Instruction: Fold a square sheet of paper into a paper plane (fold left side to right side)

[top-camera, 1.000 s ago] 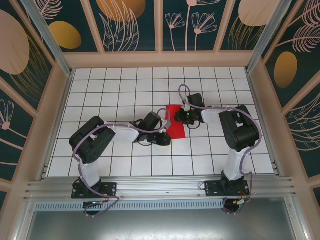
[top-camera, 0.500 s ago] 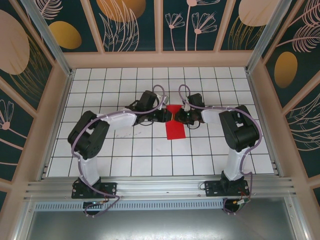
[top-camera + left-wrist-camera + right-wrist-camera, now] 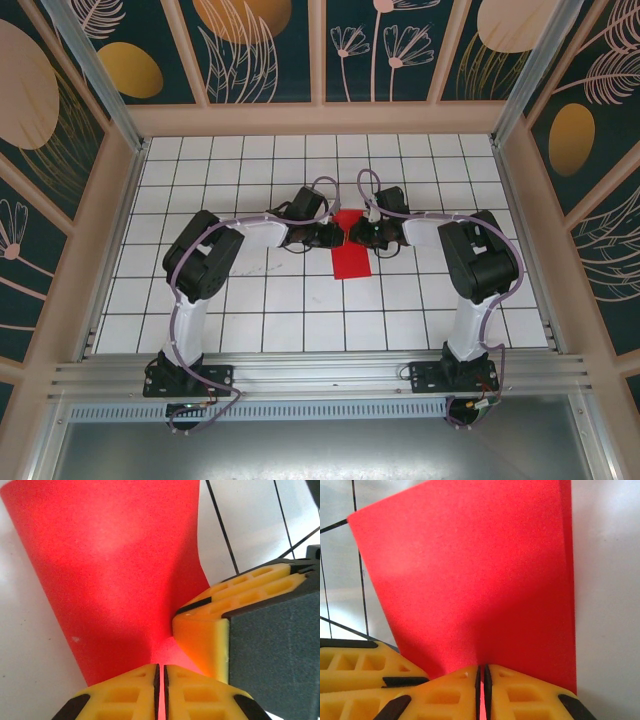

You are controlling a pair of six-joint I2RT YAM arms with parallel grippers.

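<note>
Paper [image 3: 351, 258], bright red, is under the tips of left tool [image 3: 160, 670] and right tool [image 3: 481, 670].

Paper [image 3: 351, 262] on table [image 3: 227, 295], centre. Left gripper [image 3: 338, 236] at its left edge, right gripper [image 3: 357, 234] at its right edge, tips close together over its far half.

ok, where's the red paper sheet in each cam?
Top external: thin red paper sheet near the table's centre.
Left wrist: upper left through centre.
Right wrist: centre and right, from the top edge downward.
Shared landmark: black grid lines on the white table, seen top right in left wrist and at the left side in right wrist.
</note>
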